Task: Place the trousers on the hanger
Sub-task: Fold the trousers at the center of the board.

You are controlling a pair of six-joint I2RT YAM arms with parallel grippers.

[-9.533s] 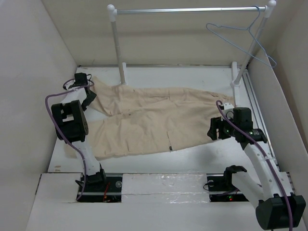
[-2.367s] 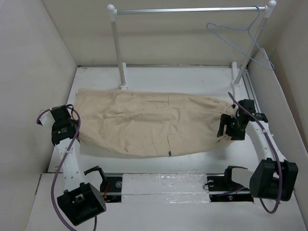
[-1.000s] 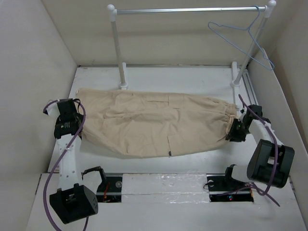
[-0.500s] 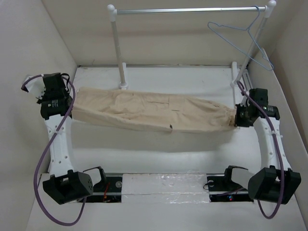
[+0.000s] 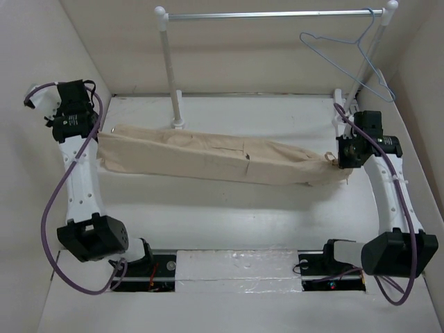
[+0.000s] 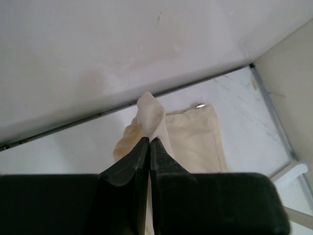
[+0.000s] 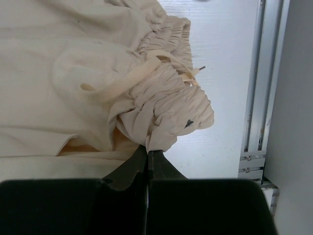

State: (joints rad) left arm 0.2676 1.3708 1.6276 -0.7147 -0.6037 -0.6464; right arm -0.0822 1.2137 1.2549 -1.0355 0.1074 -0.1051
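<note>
The beige trousers (image 5: 208, 155) hang in a long folded band, stretched left to right above the white table (image 5: 229, 215). My left gripper (image 5: 99, 136) is shut on the leg end; in the left wrist view its fingertips (image 6: 149, 140) pinch a fold of the cloth (image 6: 190, 139). My right gripper (image 5: 338, 160) is shut on the gathered waistband (image 7: 168, 100), with the drawstring (image 7: 122, 81) loose beside it and the cloth pinched at that gripper's tips (image 7: 147, 151). The pale blue wire hanger (image 5: 359, 44) hangs from the right end of the rack bar, above and behind my right gripper.
A rack with white posts (image 5: 167, 69) and a silver bar (image 5: 270, 14) stands at the back of the table. A metal rail (image 5: 362, 135) runs along the right side. Pale walls close in left, right and behind.
Both arms have risen and swung toward the back. The trousers, flat on the table a second ago, are now lifted and pulled taut between the grippers. The right gripper shut on the waistband.
</note>
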